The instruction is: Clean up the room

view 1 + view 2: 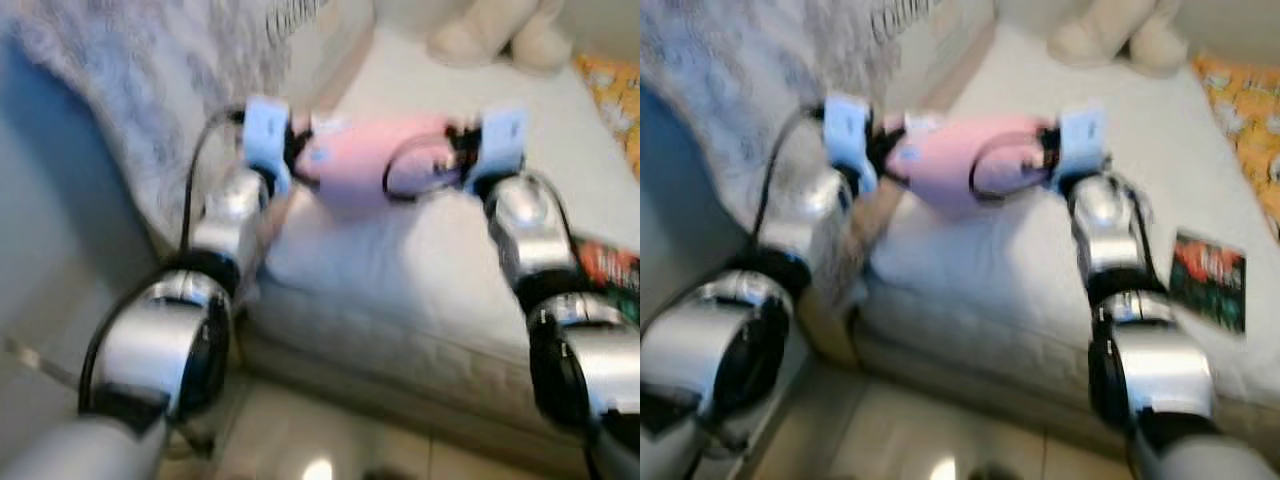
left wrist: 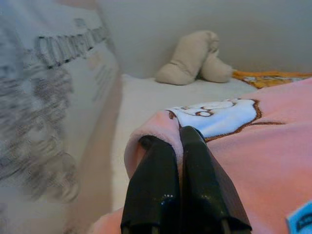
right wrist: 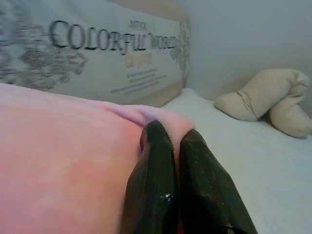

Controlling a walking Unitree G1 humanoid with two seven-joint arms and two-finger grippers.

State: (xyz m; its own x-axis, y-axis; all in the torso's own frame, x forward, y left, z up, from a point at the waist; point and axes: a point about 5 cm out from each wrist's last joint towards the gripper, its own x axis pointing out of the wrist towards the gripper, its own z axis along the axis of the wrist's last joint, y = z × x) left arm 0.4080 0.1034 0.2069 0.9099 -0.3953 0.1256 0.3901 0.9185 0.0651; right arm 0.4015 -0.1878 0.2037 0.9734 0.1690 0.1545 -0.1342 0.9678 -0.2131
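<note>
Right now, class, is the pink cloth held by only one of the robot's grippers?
No: the left gripper and the right gripper each pinch an end of the pink cloth.

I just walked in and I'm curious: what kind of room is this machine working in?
Most likely a bedroom: a white mattress, a beige plush toy at its far end, and a pink blanket pinched by the left gripper and right gripper.

Both silver arms reach forward, roughly level with each other. Left hand has its black fingers pressed together, pinching pink fabric. Right hand likewise, fingers clamped on the same fabric.
</note>
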